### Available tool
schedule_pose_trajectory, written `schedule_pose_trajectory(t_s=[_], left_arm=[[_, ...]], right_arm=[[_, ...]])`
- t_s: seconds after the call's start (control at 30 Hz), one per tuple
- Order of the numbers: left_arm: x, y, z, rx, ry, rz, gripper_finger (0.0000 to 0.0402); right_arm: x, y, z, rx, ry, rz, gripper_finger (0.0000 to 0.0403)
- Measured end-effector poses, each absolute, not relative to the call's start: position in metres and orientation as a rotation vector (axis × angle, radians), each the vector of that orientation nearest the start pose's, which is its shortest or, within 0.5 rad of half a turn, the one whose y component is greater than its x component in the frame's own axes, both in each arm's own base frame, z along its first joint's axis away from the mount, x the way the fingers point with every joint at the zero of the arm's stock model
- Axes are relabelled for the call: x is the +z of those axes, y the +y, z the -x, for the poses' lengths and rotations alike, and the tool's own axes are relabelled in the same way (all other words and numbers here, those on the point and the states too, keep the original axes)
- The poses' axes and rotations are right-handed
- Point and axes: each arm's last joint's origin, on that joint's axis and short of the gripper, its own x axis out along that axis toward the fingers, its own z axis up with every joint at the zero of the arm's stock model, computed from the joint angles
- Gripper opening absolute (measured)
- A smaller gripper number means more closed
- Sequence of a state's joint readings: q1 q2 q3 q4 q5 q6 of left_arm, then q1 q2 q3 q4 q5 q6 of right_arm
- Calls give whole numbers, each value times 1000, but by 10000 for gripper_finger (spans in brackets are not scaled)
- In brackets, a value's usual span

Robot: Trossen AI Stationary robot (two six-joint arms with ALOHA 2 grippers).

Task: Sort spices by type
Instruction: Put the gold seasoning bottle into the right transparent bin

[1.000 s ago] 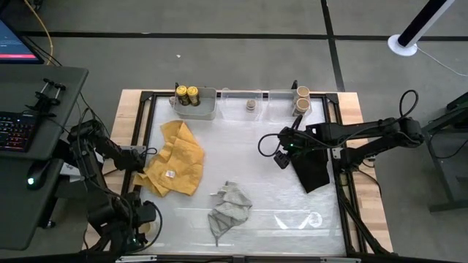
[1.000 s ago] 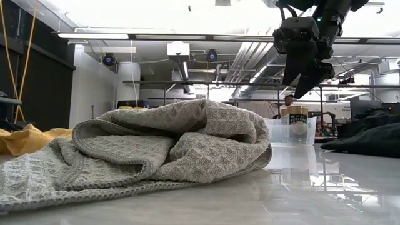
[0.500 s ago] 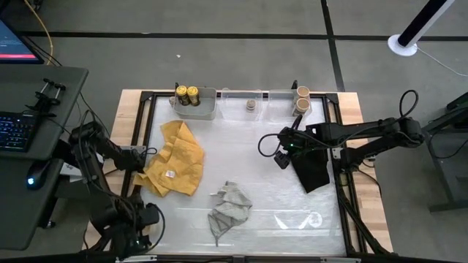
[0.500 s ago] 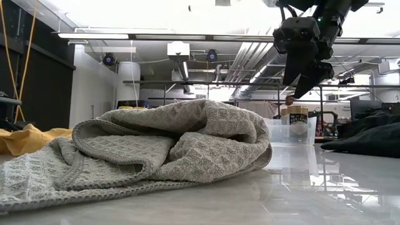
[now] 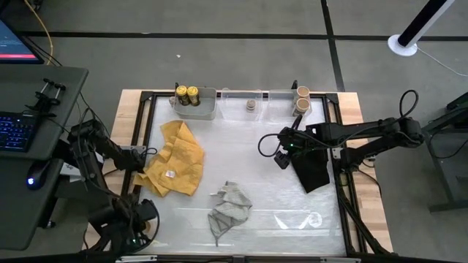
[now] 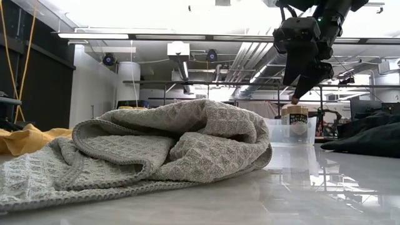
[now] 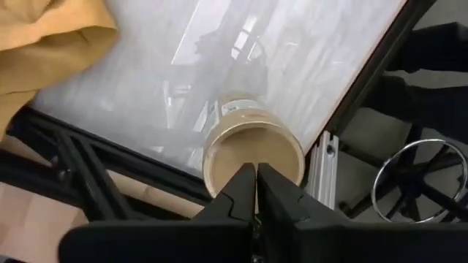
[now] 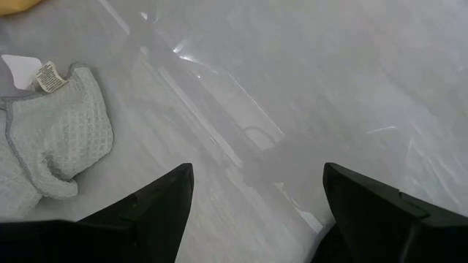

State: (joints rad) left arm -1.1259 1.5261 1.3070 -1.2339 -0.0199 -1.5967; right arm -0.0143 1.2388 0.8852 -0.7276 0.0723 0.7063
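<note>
A wide tan jar with a pale top (image 7: pixel 248 139) stands at the table's near left corner, by the frame. My left gripper (image 7: pixel 256 172) is shut right above its top and hides it in the high view (image 5: pixel 144 212). My right gripper (image 5: pixel 281 158) is open and empty, hovering above mid-table beside the black cloth (image 5: pixel 313 169); it also shows in the low view (image 6: pixel 301 82) and in its own wrist view (image 8: pixel 256 175). Two dark jars with yellow tops (image 5: pixel 187 94) stand in the grey bin. One tiny jar (image 5: pixel 251 105) and two tan jars (image 5: pixel 300 99) stand in clear bins. My left gripper's shut fingertips point down over the middle of the tan jar's pale top (image 7: pixel 252 157). I cannot tell whether they touch it. The jar stands upright on the table.
A yellow cloth (image 5: pixel 175 157) lies at the left, and a grey cloth (image 5: pixel 230 208) lies bunched near the front middle, where it fills the low view (image 6: pixel 156 150). The bins line the far edge. The black table frame (image 7: pixel 344 102) runs close beside the jar.
</note>
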Motion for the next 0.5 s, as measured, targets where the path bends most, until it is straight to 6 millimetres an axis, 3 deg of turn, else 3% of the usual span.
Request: schedule_pose_trajectory(t_s=[0.3,0.5], left_arm=[[255,-245,-115,298,1552,480,0],[253,-244,-117,289,1558,480,0]], right_arm=[[239,-5,-230,-459,1003,-611,300],[239,-5,-230,-459,1003,-613,300]])
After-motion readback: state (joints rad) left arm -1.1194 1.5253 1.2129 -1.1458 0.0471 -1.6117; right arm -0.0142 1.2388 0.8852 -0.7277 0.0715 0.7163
